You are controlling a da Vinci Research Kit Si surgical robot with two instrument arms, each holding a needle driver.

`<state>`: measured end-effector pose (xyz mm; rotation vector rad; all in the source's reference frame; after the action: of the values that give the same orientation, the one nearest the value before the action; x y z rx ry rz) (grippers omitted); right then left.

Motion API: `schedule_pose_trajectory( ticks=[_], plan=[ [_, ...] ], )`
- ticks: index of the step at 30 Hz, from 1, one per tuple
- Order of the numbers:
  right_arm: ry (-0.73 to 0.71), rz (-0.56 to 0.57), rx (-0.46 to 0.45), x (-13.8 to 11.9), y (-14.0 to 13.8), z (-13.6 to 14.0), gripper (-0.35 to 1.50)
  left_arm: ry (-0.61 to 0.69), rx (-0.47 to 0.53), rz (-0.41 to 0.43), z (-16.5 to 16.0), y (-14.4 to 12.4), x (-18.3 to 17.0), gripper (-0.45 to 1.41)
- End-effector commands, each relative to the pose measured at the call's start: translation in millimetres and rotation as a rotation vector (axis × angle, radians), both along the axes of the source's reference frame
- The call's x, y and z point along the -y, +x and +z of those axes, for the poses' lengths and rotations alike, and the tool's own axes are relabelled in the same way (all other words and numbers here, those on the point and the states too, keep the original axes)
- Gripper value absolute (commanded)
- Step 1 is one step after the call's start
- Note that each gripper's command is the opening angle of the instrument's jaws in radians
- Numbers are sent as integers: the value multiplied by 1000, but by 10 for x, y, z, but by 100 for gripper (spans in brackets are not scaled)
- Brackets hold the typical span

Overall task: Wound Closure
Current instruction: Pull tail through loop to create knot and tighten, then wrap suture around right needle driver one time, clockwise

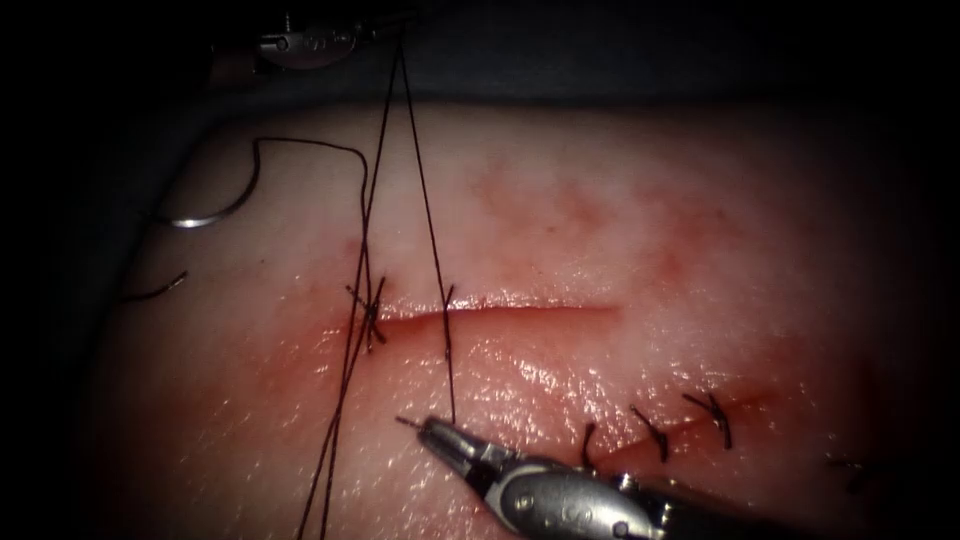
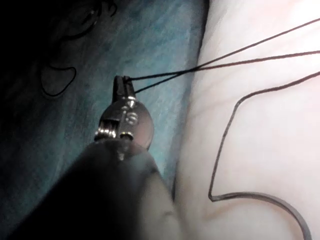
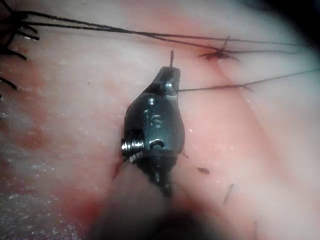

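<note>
The cut (image 1: 520,310) runs across the tissue (image 1: 640,220), with a knotted stitch (image 1: 371,312) at its left end. My left tool (image 1: 390,25) sits beyond the tissue's far edge, jaws shut on two thread strands (image 1: 425,200) that rise from the cut; I also see its jaws (image 2: 120,82) gripping the strands (image 2: 225,62). My right tool (image 1: 425,428) is on the near side of the cut, shut on the thread's short end (image 3: 172,56); its jaws (image 3: 170,76) lie just over the tissue. The curved needle (image 1: 200,218) lies free on the tissue at far left, held by neither tool.
Several finished stitches (image 1: 655,432) close a second cut at the lower right. A loose thread piece (image 1: 160,290) lies near the tissue's left edge. Long strands (image 1: 335,430) trail toward the front. Blue cloth (image 2: 160,40) lies beyond the tissue.
</note>
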<state>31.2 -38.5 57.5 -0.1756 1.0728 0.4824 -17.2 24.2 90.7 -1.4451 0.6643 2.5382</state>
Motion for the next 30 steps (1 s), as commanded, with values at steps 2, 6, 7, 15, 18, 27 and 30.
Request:
schedule_pose_trajectory(
  ticks=[2,6,7,15,18,27,30],
  plan=[
    [3,-8,1,-4,11,3,-35,7,15,-1,-4,-3,-4,-45],
    [10,-30,-73,-8,11,2,2,44,74,24,-21,1,18,-45],
    [6,-29,-87,-9,11,1,36,62,106,55,-28,2,28,-45],
    [5,-68,-194,-30,-2,-13,138,206,319,299,-97,9,106,-45],
    [13,-98,-228,-36,-11,-20,141,259,416,403,-126,15,130,-45],
    [53,-133,-282,-76,-45,-40,138,335,593,667,-195,30,181,-45],
    [66,-131,-285,-101,-50,-40,131,334,635,706,-209,30,188,-45]
  ],
)
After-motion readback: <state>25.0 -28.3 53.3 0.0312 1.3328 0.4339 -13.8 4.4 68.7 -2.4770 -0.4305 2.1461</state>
